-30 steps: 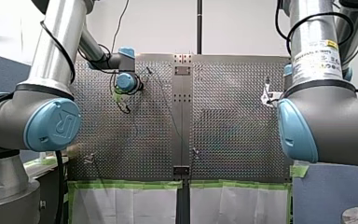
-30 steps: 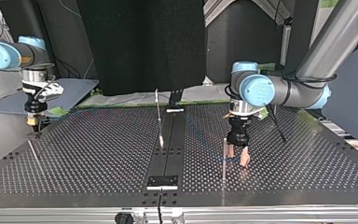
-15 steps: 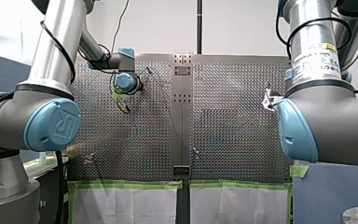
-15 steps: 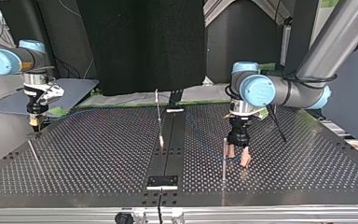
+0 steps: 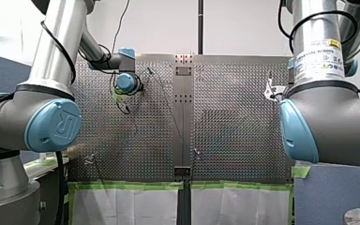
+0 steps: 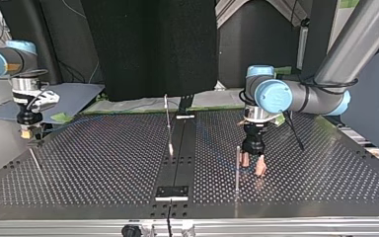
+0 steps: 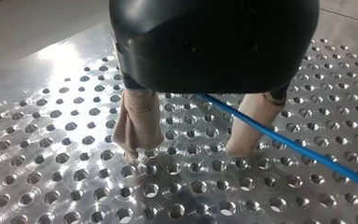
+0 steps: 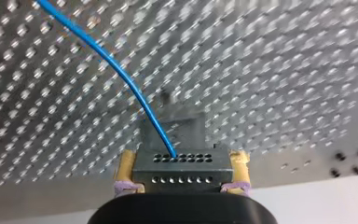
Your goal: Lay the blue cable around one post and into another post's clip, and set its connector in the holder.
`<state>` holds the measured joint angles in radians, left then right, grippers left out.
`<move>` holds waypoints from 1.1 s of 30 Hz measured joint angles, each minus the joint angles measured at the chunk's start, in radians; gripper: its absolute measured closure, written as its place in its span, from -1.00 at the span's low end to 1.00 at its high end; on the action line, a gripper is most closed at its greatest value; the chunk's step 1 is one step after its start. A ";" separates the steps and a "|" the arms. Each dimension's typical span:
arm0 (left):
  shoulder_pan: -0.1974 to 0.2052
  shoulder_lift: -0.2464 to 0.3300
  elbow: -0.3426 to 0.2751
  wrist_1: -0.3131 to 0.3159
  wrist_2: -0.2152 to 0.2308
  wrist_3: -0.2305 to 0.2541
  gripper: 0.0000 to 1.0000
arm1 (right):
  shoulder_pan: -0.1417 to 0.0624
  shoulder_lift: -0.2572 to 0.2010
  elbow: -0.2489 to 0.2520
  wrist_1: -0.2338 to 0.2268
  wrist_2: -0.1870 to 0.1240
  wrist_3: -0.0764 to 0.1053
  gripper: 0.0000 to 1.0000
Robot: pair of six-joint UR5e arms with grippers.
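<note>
Blue cable (image 7: 284, 140) is running between my spread left jaws beside the post (image 6: 237, 168); my right jaws, pinching the connector (image 8: 182, 168), are drifting outward, likely taking up slack

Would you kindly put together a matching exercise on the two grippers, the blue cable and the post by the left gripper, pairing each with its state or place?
Column one:
1. left gripper
2. right gripper
3. blue cable
4. post

Column two:
A. stands upright beside the left gripper
B. runs out of the connector
C. open, with beige pads
D. shut on the connector

Pairs: 1-C, 2-D, 3-B, 4-A.
</note>
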<state>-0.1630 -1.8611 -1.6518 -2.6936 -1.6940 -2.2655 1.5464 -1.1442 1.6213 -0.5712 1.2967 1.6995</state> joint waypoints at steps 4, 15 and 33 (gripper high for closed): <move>0.001 0.000 0.000 -0.003 0.000 0.002 -1.00 | -0.009 -0.013 -0.005 0.030 -0.045 -0.002 1.00; 0.002 0.000 0.000 -0.013 -0.005 0.011 -1.00 | -0.039 -0.014 -0.040 0.136 -0.155 -0.063 1.00; 0.003 0.000 0.000 -0.016 -0.006 0.014 -1.00 | -0.054 0.009 -0.090 0.177 -0.194 -0.119 1.00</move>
<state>-0.1596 -1.8610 -1.6523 -2.7091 -1.7004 -2.2516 1.4920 -1.1354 1.5314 -0.3947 1.1029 1.5806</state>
